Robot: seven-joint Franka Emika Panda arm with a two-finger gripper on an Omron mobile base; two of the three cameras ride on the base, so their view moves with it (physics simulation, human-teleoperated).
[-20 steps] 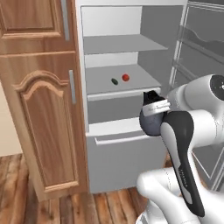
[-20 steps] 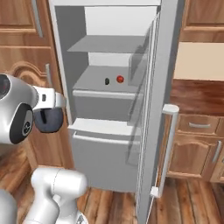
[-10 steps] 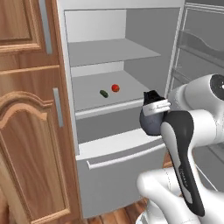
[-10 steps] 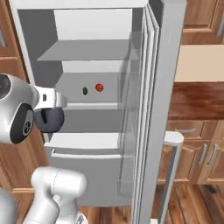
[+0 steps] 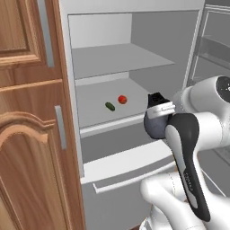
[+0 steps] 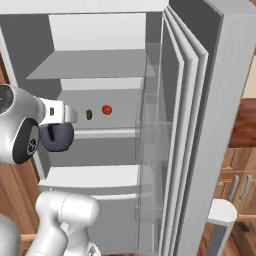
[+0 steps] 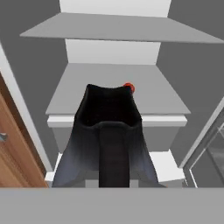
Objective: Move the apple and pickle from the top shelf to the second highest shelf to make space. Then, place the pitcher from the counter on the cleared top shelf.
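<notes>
The dark grey pitcher (image 5: 155,126) hangs in front of the open fridge, and my gripper (image 5: 158,106) is shut on its black handle. From the other side the pitcher (image 6: 56,137) hangs under the gripper (image 6: 64,118). In the hand view the pitcher (image 7: 109,131) hides my fingertips. The red apple (image 5: 121,99) and green pickle (image 5: 109,106) lie side by side on the second highest shelf (image 5: 92,96), beyond and left of the pitcher. Both the apple (image 6: 106,109) and the pickle (image 6: 89,114) also appear from the right. The top shelf (image 5: 112,58) is bare.
The fridge door (image 6: 192,125) stands open on the right, its racks facing inward. A tall wooden cabinet (image 5: 27,117) flanks the fridge on the left. Below the shelves the white drawer front (image 5: 130,164) juts out. A strip of red-brown counter (image 6: 249,122) lies at the far right.
Both base views have closed in on the fridge, so its shelves look larger and nearer. The pitcher stays in my shut gripper, and the apple and pickle have not moved on their shelf.
</notes>
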